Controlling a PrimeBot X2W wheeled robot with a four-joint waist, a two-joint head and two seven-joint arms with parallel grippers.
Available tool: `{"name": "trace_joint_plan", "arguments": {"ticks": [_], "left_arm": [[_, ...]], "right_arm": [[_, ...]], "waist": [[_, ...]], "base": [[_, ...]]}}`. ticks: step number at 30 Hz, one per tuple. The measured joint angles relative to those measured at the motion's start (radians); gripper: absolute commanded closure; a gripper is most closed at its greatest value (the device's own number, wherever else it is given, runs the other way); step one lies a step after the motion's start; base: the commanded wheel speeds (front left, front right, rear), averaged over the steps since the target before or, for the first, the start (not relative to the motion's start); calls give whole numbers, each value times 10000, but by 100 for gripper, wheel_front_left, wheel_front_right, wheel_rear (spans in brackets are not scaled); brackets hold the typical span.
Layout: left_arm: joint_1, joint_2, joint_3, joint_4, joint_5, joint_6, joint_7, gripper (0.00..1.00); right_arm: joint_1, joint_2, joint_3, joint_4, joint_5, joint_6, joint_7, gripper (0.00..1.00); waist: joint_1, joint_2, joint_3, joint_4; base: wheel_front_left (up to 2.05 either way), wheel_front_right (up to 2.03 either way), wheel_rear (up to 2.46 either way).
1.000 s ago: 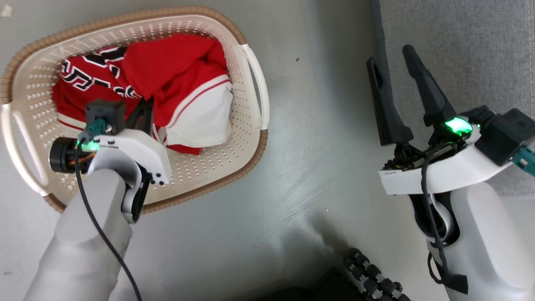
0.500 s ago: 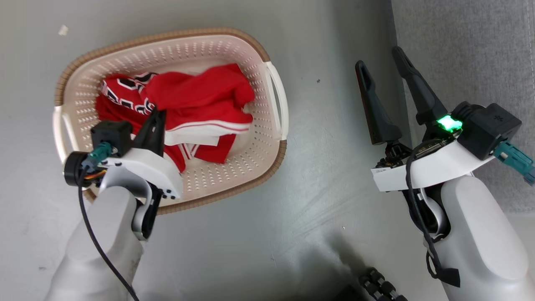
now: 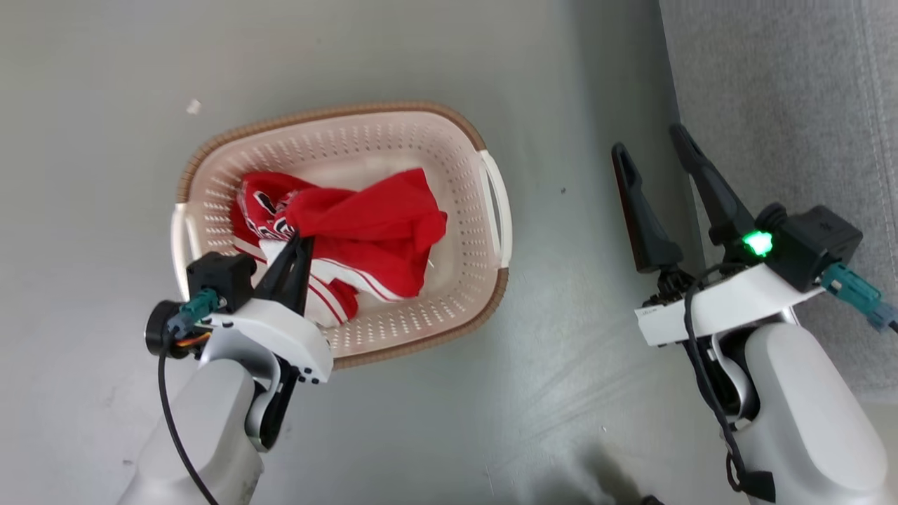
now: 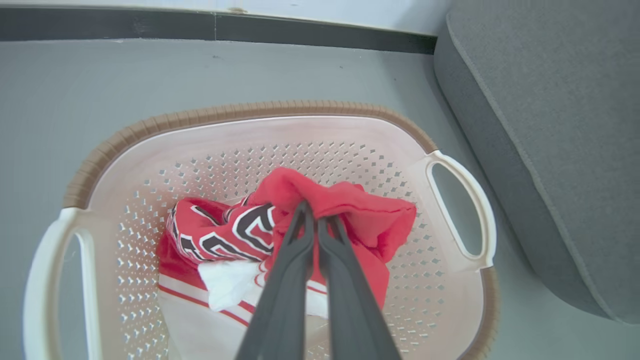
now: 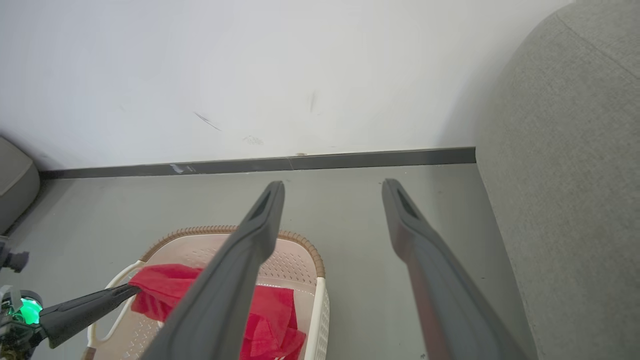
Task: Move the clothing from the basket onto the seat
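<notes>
Left gripper (image 3: 298,242) is clamped tight on a fold of the clothing (image 3: 372,224). Its fingers are pressed together over the basket (image 3: 337,116), and the red cloth peaks up at their tips. The rest of the jersey and shorts lies bunched inside the basket, with the lettering toward its left handle. Right gripper (image 3: 649,144) is spread wide and grips nothing, out past the basket's right handle, over the grey floor (image 3: 561,365). Further right of the basket runs the seat (image 3: 772,105), its edge close by those open fingers.
</notes>
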Motion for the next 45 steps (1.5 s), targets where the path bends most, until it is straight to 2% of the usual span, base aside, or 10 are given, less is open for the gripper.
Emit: {"name": "trace_joint_plan", "arguments": {"ticks": [19, 30, 39, 45], "left_arm": [[1268, -146, -44, -1227, -447, -169, -226, 100], [1949, -121, -58, -2132, -523, -125, -222, 100], [2352, 167, -184, -3045, -502, 71, 228, 100], [2552, 322, -326, -3638, -430, 159, 593, 100]], "right_arm": [[1347, -6, -98, 318, -345, 0, 0, 0], [1888, -42, 1344, 309, -456, 0, 0, 0], [2166, -610, 2738, 408, -568, 0, 0, 0], [2175, -922, 3152, 410, -568, 0, 0, 0]], "waist": [[0, 0, -2420, 897], [0, 0, -3810, 1356], [0, 0, -4918, 1690], [0, 0, -5479, 1861]], "base": [[0, 0, 0], [0, 0, 0], [0, 0, 0], [0, 0, 0]]}}
